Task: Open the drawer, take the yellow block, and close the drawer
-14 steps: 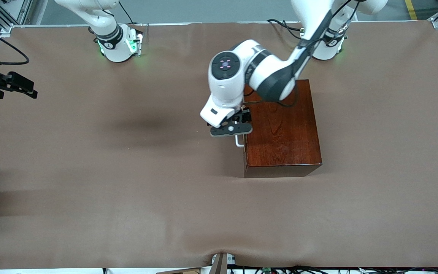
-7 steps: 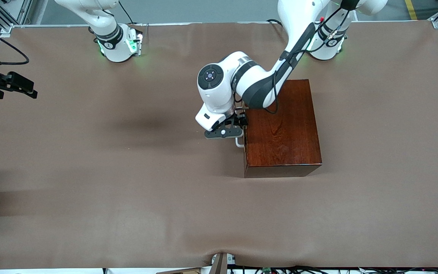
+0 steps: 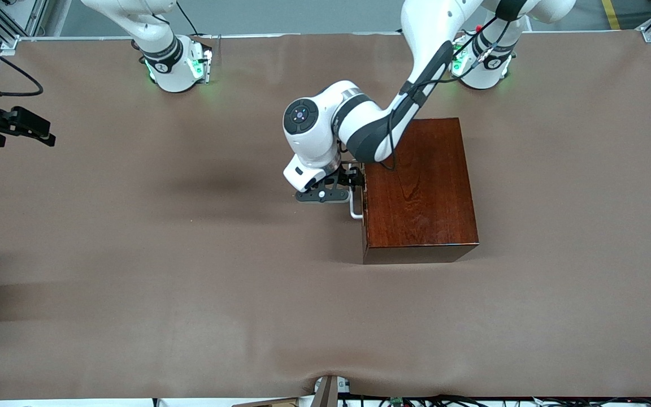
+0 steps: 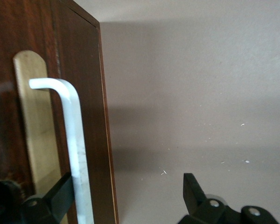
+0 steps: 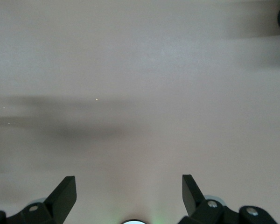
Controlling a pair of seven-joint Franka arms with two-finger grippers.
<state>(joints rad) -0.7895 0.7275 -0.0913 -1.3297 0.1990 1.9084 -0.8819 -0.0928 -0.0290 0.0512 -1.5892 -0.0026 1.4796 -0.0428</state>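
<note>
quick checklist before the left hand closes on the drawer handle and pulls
1. Left hand open: ok, fingers spread wide.
2. Handle between the fingers: not ok, the white bar lies against one finger, not centred in the gap.
3. Drawer shut, not yet pulled: ok, its front sits flush with the wooden box.
4. Room to slide out toward the right arm's end of the table: ok, only bare brown cover there.
5. Right hand out of the way: ok, open over bare table, waiting.
6. Yellow block in place: cannot tell, not visible.
</note>
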